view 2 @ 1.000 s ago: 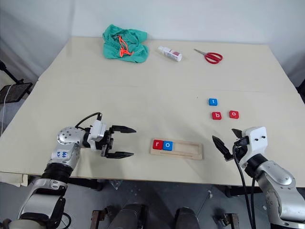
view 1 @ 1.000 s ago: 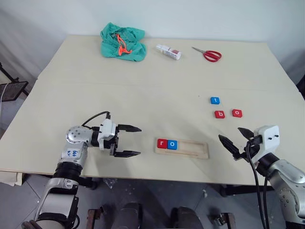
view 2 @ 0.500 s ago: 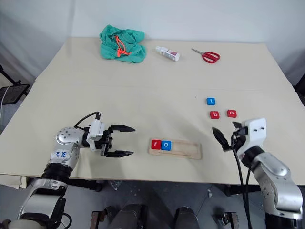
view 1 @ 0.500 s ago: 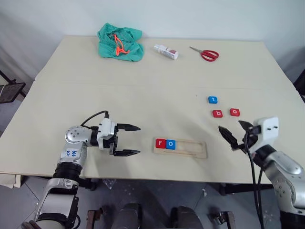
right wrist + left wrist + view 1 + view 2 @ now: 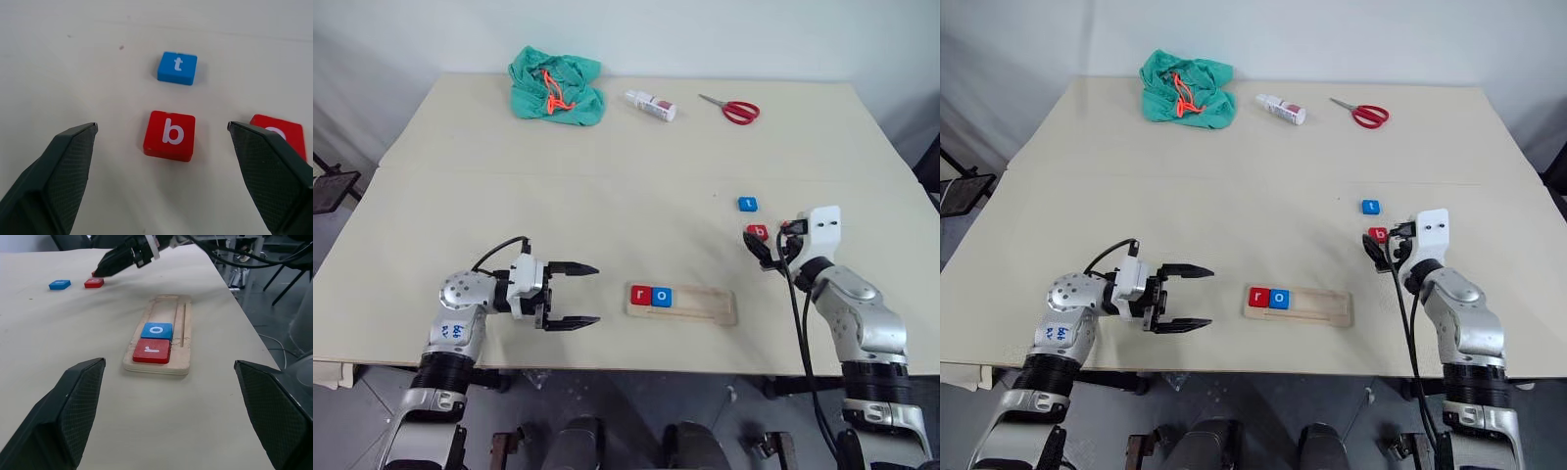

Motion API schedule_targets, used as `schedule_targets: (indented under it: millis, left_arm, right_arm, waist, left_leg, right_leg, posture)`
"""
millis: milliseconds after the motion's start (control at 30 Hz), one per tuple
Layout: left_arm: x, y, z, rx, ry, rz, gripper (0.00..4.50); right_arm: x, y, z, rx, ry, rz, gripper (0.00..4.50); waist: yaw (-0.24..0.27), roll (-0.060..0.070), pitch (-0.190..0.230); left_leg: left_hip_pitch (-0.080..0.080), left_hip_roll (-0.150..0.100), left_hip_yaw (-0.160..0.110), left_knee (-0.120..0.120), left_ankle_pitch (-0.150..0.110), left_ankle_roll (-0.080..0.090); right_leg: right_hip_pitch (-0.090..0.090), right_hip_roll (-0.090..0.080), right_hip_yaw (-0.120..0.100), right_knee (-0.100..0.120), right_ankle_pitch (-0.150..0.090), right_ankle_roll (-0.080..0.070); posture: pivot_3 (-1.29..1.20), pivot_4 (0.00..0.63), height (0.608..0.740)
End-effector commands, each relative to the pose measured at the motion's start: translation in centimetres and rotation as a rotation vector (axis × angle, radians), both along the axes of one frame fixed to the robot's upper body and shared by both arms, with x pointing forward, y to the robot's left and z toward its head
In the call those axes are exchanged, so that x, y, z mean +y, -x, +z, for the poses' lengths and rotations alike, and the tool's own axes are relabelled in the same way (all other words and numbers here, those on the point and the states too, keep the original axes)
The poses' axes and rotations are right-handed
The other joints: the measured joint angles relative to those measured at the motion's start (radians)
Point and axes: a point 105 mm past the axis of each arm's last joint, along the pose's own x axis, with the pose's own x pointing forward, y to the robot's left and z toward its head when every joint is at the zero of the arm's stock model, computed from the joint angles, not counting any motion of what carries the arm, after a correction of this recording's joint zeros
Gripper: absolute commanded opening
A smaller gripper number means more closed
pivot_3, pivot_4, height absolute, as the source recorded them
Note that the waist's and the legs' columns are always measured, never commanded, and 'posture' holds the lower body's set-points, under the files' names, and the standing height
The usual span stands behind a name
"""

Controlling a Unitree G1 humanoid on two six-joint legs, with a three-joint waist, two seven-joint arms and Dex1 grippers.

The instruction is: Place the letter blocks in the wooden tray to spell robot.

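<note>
head views: the wooden tray (image 5: 685, 303) lies near the table's front edge, between the two arms. its leftmost slots hold a red r block (image 5: 641, 294) and a blue o block (image 5: 663, 297), touching; the rest of the groove is bare, so three letters remain, by that reading. the left gripper (image 5: 572, 295) hovers level just left of the tray, fingers spread and holding nothing, apparently parked clear of the work. the right gripper (image 5: 773, 251) is at the loose blocks on the table's right side, jaws wide apart and empty, close to the red b block (image 5: 757, 232). the blue t block (image 5: 748, 204) lies just beyond it. green cloth (image 5: 554, 84), small bottle (image 5: 649, 105) and red scissors (image 5: 731, 110) sit well apart along the far edge, outside the task.

left wrist view: the tray runs away from the camera, r nearest, o touching behind it, the open groove beyond. both fingertips (image 5: 78, 401) stand far apart.

right wrist view: the b block is centred between the widely parted fingertips (image 5: 73, 156), flat on the table and untouched. the t block lies beyond it; a red o block (image 5: 279, 134) lies beside b, partly hidden by one finger. this alignment suggests b, the third letter, is the intended pick; the neighbouring o is near enough to be nudged.
</note>
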Motion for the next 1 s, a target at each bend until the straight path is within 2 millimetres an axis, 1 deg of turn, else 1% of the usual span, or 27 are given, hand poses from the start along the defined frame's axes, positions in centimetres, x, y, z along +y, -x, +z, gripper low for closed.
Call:
schedule_targets:
  millis: [33, 133, 267, 367, 533, 567, 633, 833, 867, 1000]
  left_arm:
    - [0.5, 0.3, 1.1, -0.046, 0.023, 0.028, 4.47]
    - [0.6, 0.6, 1.1, -0.051, 0.027, 0.048, 4.47]
    - [0.7, 0.7, 1.2, -0.054, 0.030, 0.064, 4.47]
    - [0.7, 0.8, 1.3, -0.055, 0.031, 0.069, 4.47]
    - [0.7, 0.9, 1.4, -0.057, 0.033, 0.071, 4.47]
    - [0.7, 0.9, 1.4, -0.058, 0.033, 0.071, 4.50]
    - [0.8, 0.9, 1.5, -0.059, 0.033, 0.072, 4.50]
    - [1.0, 0.7, 1.6, -0.063, 0.029, 0.078, 4.50]
    - [1.0, 0.6, 1.6, -0.063, 0.030, 0.077, 4.50]
    - [0.8, 0.5, 1.6, -0.059, 0.033, 0.067, 4.50]
  right_arm:
    - [0.1, -0.6, 0.5, -0.038, 0.020, -0.002, 4.50]
    - [0.2, -1.0, -0.1, -0.032, 0.019, -0.003, 4.50]
    - [0.9, -1.6, -0.9, -0.015, 0.008, 0.013, 4.50]
    - [1.2, -2.0, -1.2, -0.014, 0.006, 0.011, 4.50]
    - [0.9, -2.5, -1.8, 0.005, 0.008, -0.036, 4.50]
    - [0.8, -2.5, -2.3, 0.022, 0.016, -0.047, 4.18]
    - [1.1, -2.4, -2.5, 0.024, 0.016, -0.041, 3.90]
    - [1.4, -1.7, -1.8, -0.005, 0.019, -0.034, 1.82]
    - [1.5, -1.5, -1.3, -0.020, 0.017, -0.029, 1.50]
    - [2.4, -0.2, 0.7, -0.078, 0.019, 0.022, 1.48]
  waist:
    - [0.001, 0.000, 0.000]
    - [0.000, 0.000, 0.000]
    - [-0.001, 0.000, 0.000]
    - [-0.003, 0.000, 0.000]
    - [-0.008, 0.000, 0.000]
    - [-0.009, 0.000, 0.000]
    - [-0.012, 0.000, 0.000]
    - [-0.013, 0.000, 0.000]
    - [-0.013, 0.000, 0.000]
    - [-0.011, 0.000, 0.000]
  left_leg:
    - [0.000, 0.000, 0.000, 0.000, 0.000, 0.000]
    - [0.000, 0.000, 0.000, 0.000, 0.000, 0.000]
    - [0.000, 0.000, 0.000, 0.000, 0.000, 0.000]
    - [0.001, 0.000, 0.000, 0.000, 0.000, 0.000]
    - [0.001, 0.000, 0.000, 0.000, 0.000, 0.000]
    - [0.001, 0.000, 0.000, 0.000, 0.000, 0.000]
    - [0.001, 0.000, 0.000, 0.000, 0.000, 0.000]
    - [0.001, 0.000, 0.000, -0.001, 0.000, 0.000]
    - [0.001, 0.000, 0.000, -0.001, 0.000, 0.000]
    - [0.001, 0.000, 0.000, -0.001, 0.000, 0.000]
  right_leg:
    - [0.000, 0.000, 0.000, 0.000, 0.000, 0.000]
    - [0.000, 0.000, 0.000, 0.000, 0.000, 0.000]
    - [0.000, 0.000, 0.000, 0.000, 0.000, 0.000]
    - [0.000, 0.000, 0.000, 0.000, 0.000, 0.000]
    - [0.000, 0.000, 0.001, 0.000, 0.000, 0.000]
    - [0.000, 0.000, 0.001, 0.000, 0.000, 0.000]
    - [0.000, 0.000, 0.000, 0.000, 0.000, 0.000]
    - [0.000, 0.000, 0.001, 0.000, 0.000, 0.000]
    - [0.000, 0.000, 0.001, 0.000, 0.000, 0.000]
    - [0.000, 0.000, 0.001, 0.000, 0.000, 0.000]
  posture:
    - [0.00, 0.150, 0.740]
    - [0.00, 0.150, 0.740]
    - [0.00, 0.150, 0.740]
    - [0.00, 0.150, 0.740]
    - [0.00, 0.150, 0.740]
    - [0.00, 0.150, 0.740]
    - [0.00, 0.150, 0.740]
    - [0.00, 0.150, 0.740]
    - [0.00, 0.150, 0.740]
    - [0.00, 0.150, 0.740]
